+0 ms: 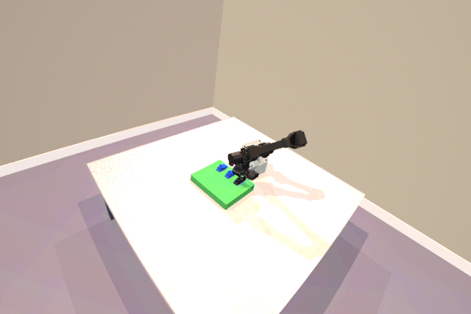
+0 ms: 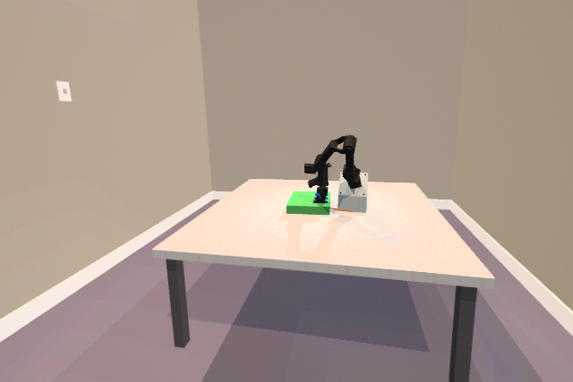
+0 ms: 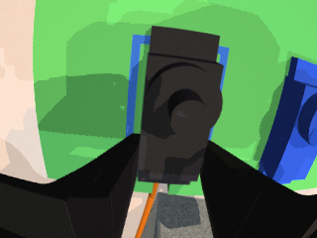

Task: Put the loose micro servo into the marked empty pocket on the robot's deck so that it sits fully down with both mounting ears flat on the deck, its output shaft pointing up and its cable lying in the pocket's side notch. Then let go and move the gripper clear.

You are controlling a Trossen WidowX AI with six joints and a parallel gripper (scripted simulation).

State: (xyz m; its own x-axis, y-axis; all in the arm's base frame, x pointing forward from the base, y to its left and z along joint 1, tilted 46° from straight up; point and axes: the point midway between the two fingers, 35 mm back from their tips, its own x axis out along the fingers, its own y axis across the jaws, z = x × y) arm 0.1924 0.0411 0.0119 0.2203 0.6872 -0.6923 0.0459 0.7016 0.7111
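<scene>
The black micro servo (image 3: 183,104) (image 1: 238,181) is between my fingertips, with its output shaft facing the wrist camera. My gripper (image 3: 170,145) is shut on the servo's near end. The servo covers most of the blue-outlined pocket (image 3: 131,94) on the green deck (image 3: 248,89) (image 1: 220,189) (image 2: 301,208); the outline shows along both sides and at the far left corner. Whether the ears are flat on the deck is hidden beneath the servo. The orange cable (image 3: 148,210) (image 2: 342,209) runs from the servo's near end, off the deck toward the arm's base. The side notch is not visible.
A blue servo (image 3: 289,129) (image 1: 229,173) stands on the deck beside the held one, and another blue servo (image 1: 221,168) stands beyond it. The grey base block (image 2: 352,202) (image 3: 178,210) is close to the deck's edge. The deck rests on the table (image 1: 171,226) (image 2: 240,234).
</scene>
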